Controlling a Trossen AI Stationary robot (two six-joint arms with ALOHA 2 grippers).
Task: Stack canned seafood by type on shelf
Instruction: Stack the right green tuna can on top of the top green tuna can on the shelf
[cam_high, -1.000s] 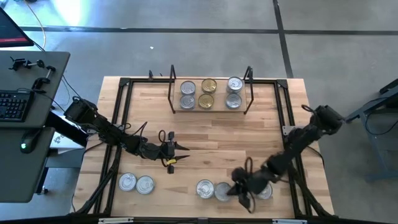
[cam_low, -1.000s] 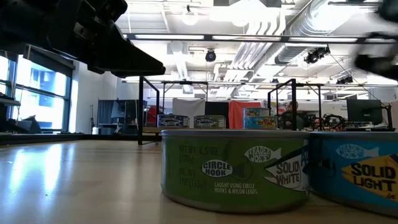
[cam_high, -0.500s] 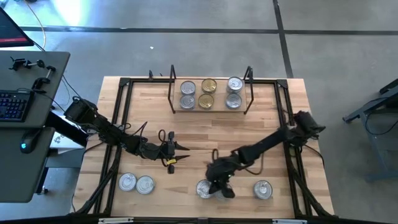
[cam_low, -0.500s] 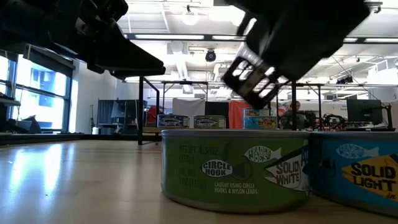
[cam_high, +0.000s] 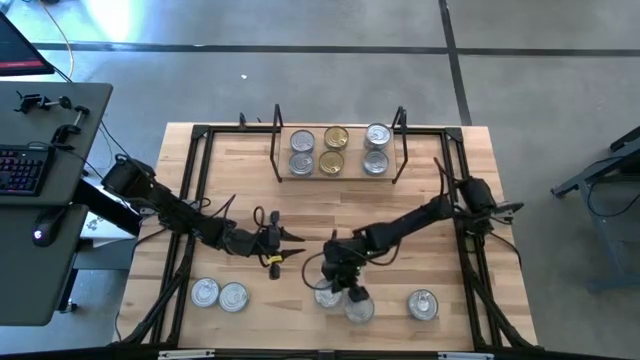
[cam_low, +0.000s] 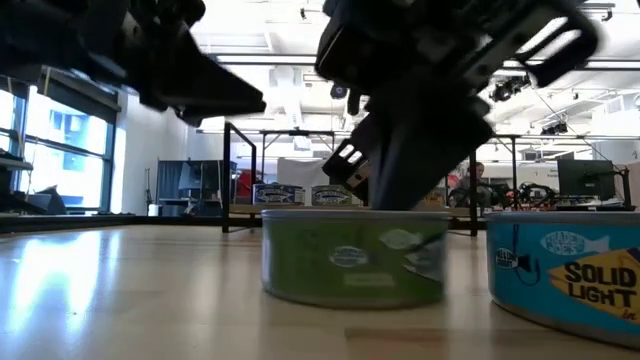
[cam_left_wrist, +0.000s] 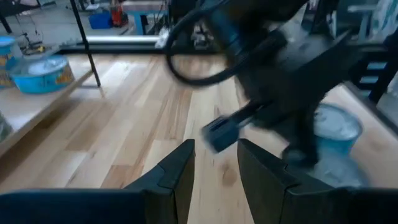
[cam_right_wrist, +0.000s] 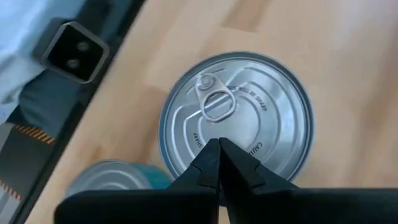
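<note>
right pincer (cam_right_wrist: 219, 163), closed, hides part of a tin's lid (cam_right_wrist: 236, 118).

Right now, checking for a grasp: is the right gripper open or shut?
Shut: right gripper fingertips meet, holding nothing, above a silver-lidded tin.

My right arm covers part of the silver-lidded green tin (cam_high: 327, 297) from above. Low view: that tin's label (cam_low: 352, 258) is smeared, unreadable; the blue "Solid Light" tin (cam_low: 565, 275) is cut by the frame edge. Left wrist view: blue tin (cam_left_wrist: 336, 127) half hidden, blurred.
</note>
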